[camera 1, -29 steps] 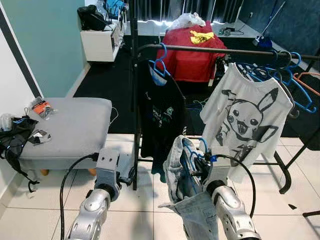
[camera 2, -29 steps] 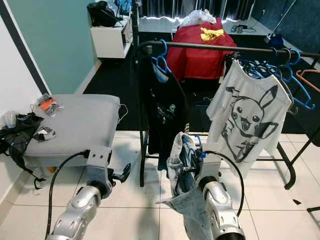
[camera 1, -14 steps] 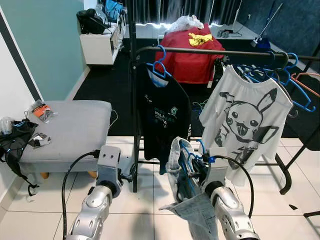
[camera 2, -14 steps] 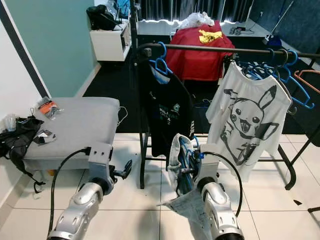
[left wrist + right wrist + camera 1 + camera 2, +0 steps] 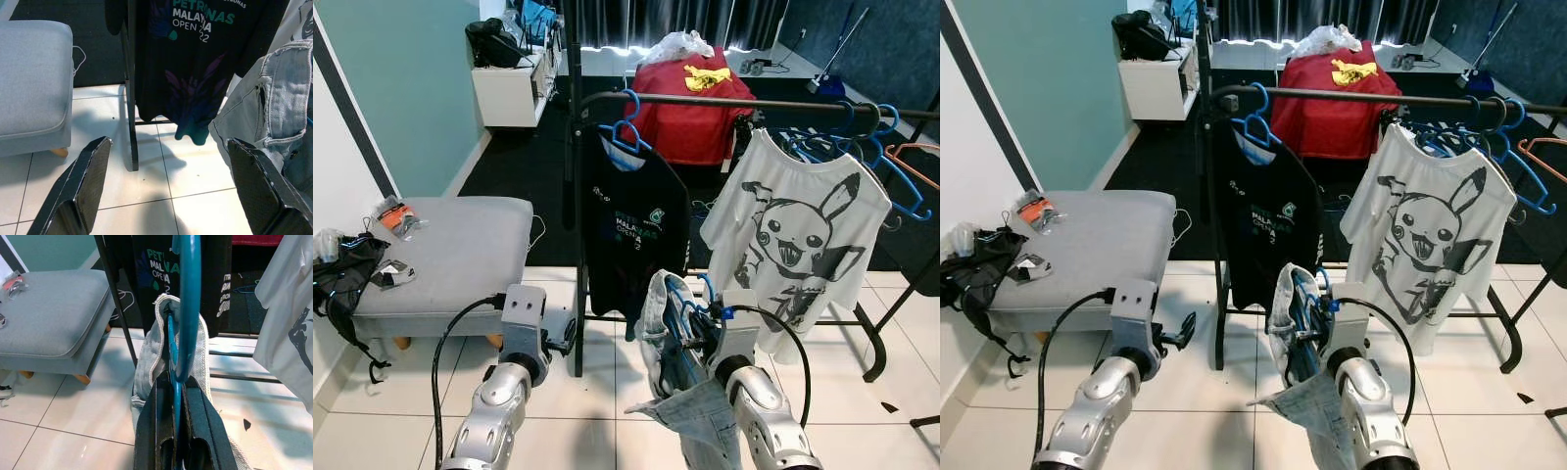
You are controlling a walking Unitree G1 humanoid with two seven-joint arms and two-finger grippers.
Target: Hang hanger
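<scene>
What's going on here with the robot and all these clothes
The robot stands facing a black clothes rail that already holds a black T-shirt and a white cartoon T-shirt. Its right gripper is shut on a blue hanger carrying a light denim garment, held low in front of the rail and not yet hooked on. The left gripper is open and holds nothing, beside the grey ottoman.

Home bedroom or laundry corner, clothes rail hung with shirts at centre, grey padded stool at left, white tiled floor, curtains along top.
</scene>
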